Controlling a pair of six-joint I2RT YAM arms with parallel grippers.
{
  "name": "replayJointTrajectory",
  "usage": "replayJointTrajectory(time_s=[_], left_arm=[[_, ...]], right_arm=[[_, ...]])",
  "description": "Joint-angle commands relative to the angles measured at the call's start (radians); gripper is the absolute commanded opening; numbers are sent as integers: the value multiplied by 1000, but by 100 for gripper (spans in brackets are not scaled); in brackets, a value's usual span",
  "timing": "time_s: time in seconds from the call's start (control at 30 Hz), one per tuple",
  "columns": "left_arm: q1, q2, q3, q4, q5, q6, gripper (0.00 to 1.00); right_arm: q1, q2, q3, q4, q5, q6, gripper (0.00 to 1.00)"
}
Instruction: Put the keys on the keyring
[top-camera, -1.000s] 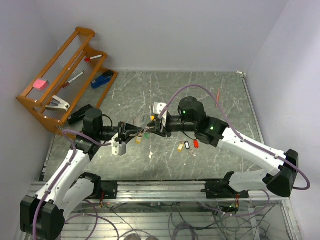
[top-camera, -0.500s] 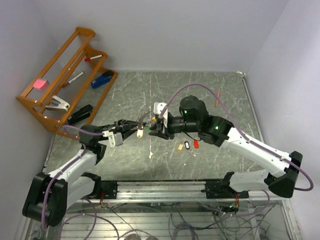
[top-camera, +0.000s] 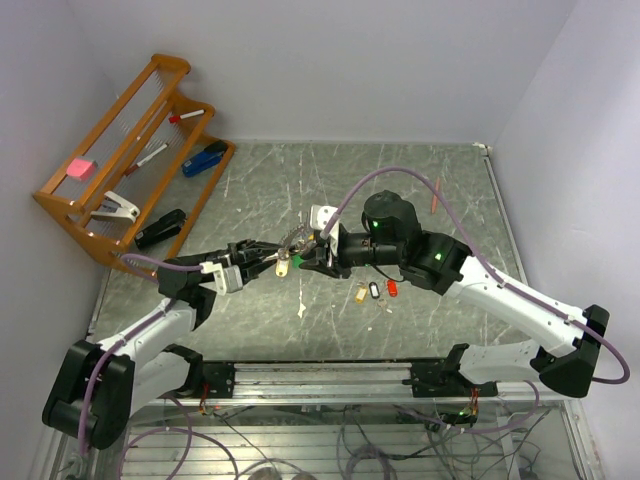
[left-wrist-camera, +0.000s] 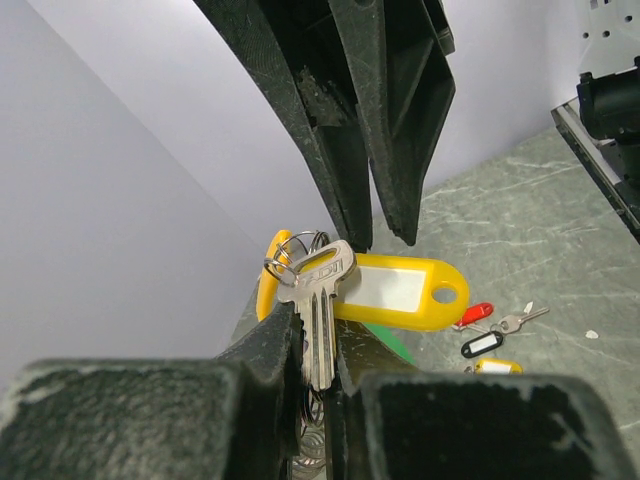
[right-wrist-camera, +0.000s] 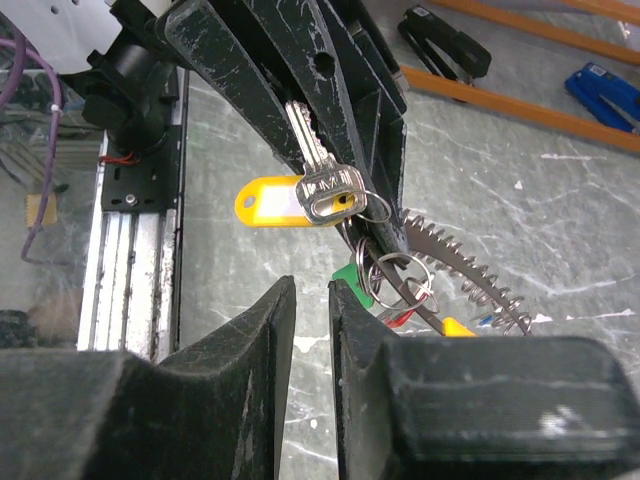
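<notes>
**A:** What is hidden or hard to make out?

**B:** In the top view, the spot where the left gripper (top-camera: 268, 261) and right gripper (top-camera: 306, 257) meet above the table (top-camera: 420, 200) is too small to be read. From the left wrist, the lower blade of the silver key (left-wrist-camera: 318, 300) is seen in front of the fingers. The keyring (left-wrist-camera: 268, 288) is half masked by the key's head. Only its orange-yellow band and wire loops are seen, just behind that head.

**A:** And the grips?

**B:** The left gripper is clamped on the key's blade, and the yellow tag (left-wrist-camera: 395, 290) is seen against the head. A narrow slit is seen between the right gripper's fingers (right-wrist-camera: 230, 380), with nothing visible in it. Whether the keyring beside them is pinched cannot be told. 3 other keys (top-camera: 375, 290) are seen lying on the table, close together.
</notes>
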Motion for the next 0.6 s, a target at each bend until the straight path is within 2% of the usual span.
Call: replayJointTrajectory(time_s=[0.0,0.57], left_arm=[[-19,-9,8,97,-42,-1,7],[-36,-40,9,67,-45,24,7]], right_arm=[[8,-2,16,50,-1,-13,19],[30,3,-27,138,21,-13,22]])
